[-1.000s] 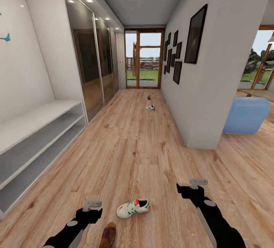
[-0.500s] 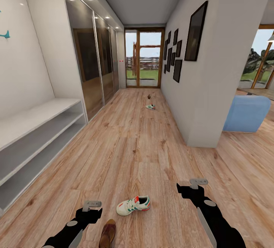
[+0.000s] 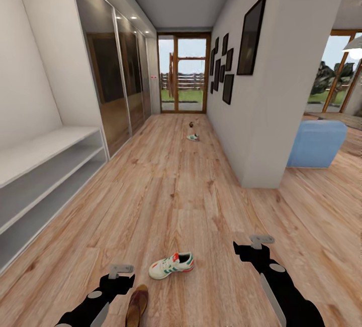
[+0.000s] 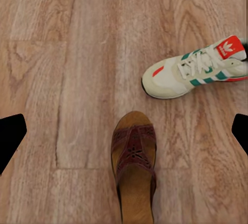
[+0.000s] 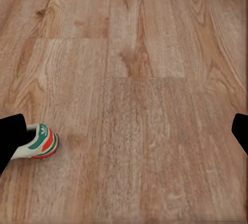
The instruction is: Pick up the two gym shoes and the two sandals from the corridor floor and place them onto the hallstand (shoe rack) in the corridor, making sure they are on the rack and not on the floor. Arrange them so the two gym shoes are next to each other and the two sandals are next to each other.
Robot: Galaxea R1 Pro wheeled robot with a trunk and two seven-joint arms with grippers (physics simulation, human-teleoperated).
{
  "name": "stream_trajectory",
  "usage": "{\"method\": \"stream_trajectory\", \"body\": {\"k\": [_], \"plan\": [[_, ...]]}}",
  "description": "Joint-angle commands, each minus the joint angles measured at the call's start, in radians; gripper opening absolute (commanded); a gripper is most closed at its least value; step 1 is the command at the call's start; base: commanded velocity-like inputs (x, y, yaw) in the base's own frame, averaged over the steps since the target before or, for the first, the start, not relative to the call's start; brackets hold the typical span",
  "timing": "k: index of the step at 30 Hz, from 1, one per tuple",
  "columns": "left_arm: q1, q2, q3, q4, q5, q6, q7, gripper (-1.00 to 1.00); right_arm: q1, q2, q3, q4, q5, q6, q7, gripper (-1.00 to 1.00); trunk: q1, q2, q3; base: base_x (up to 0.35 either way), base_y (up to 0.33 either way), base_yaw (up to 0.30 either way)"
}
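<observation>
Wood-plank floor (image 3: 171,191) runs down a long corridor to a glass door (image 3: 183,73) at the far end. On the left stand mirrored wardrobe doors (image 3: 115,76) and, nearer, a low white two-tier bench (image 3: 45,176). On the right a white wall (image 3: 271,81) carries dark picture frames (image 3: 250,35) and ends at a corner, with a blue seat (image 3: 315,142) past it.

A white sneaker (image 3: 171,265) with green stripes lies on the floor between the two arms, its long axis across the corridor, toe to the left and red heel to the right. Just near and left of it a brown sandal (image 3: 136,305) lies lengthwise along the corridor, toe pointing far; toe and sneaker are close but apart (the left wrist view shows a strip of bare floor between them). Far down the corridor lie a second sneaker (image 3: 193,137) and a small dark shape (image 3: 192,124) too small to tell.

The left gripper (image 3: 122,269) hangs just left of the near shoes, and the right gripper (image 3: 262,240) is well to their right, over bare planks. Both sets of jaws are spread wide, holding nothing. Open floor stretches between bench and wall.
</observation>
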Motion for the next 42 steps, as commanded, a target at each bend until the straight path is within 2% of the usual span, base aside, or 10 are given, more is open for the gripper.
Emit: {"method": "stream_trajectory", "body": {"k": [1,42], "plan": [[-0.001,0.001,-0.003,0.001,0.001,-0.003,-0.002,1.00,0.000,0.000,0.000,-0.002,-0.007,0.005,0.000,1.00,0.004,-0.008,-0.005,0.000,0.000,-0.090],[-0.001,0.000,-0.003,0.002,0.001,-0.004,-0.002,1.00,0.000,-0.001,0.000,-0.002,-0.005,0.004,-0.001,1.00,0.161,-0.295,-0.137,0.000,0.000,-0.009]]}}
